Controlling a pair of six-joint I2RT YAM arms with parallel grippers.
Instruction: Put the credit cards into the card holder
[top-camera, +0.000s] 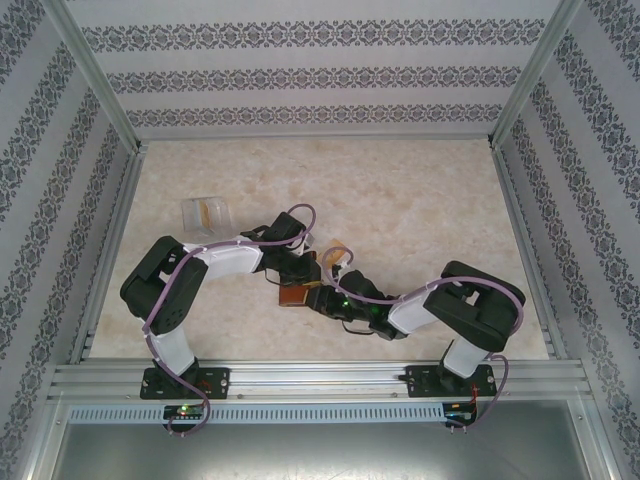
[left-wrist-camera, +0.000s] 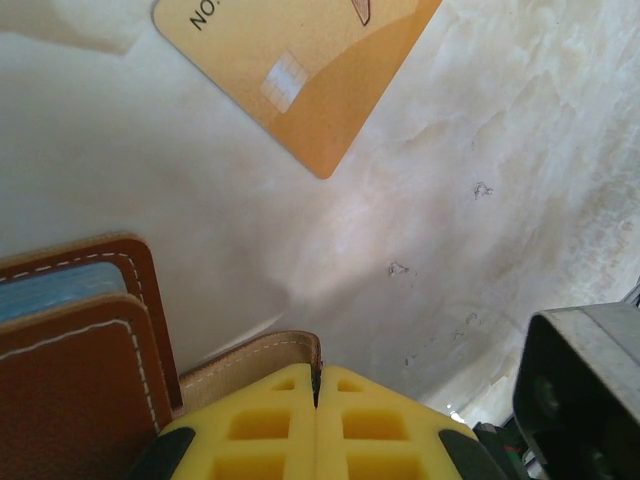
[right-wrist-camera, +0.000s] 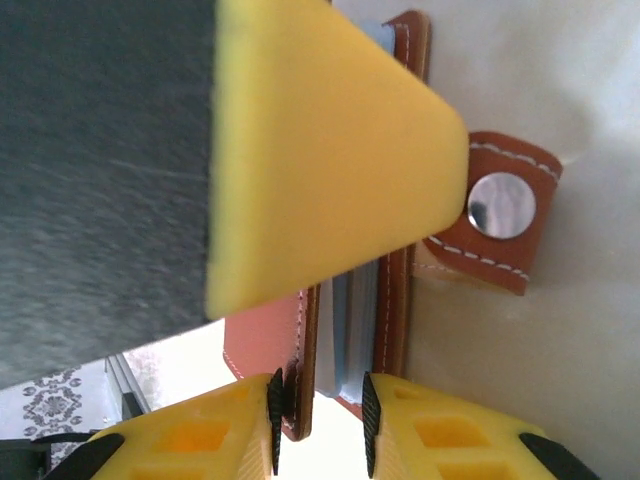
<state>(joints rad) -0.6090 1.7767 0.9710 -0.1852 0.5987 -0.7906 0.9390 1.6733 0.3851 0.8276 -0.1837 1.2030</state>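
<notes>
Left wrist view: the left gripper (left-wrist-camera: 316, 385) has its yellow fingers pressed tight together, tips over the tan edge of a leather flap (left-wrist-camera: 250, 355); whether they pinch it I cannot tell. The reddish-brown card holder (left-wrist-camera: 70, 390) lies just beside them on the marbled table (left-wrist-camera: 470, 180), with an orange-tan credit card (left-wrist-camera: 300, 70) apart beyond. In the right wrist view the right gripper (right-wrist-camera: 320, 432) stands part-open astride the holder's edge; a firm grip cannot be told. The snap tab (right-wrist-camera: 497, 210) touches the left finger's tip

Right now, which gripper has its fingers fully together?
The left gripper: its yellow fingers meet with no gap. On the right gripper they stand apart, with the holder leather between them.
</notes>
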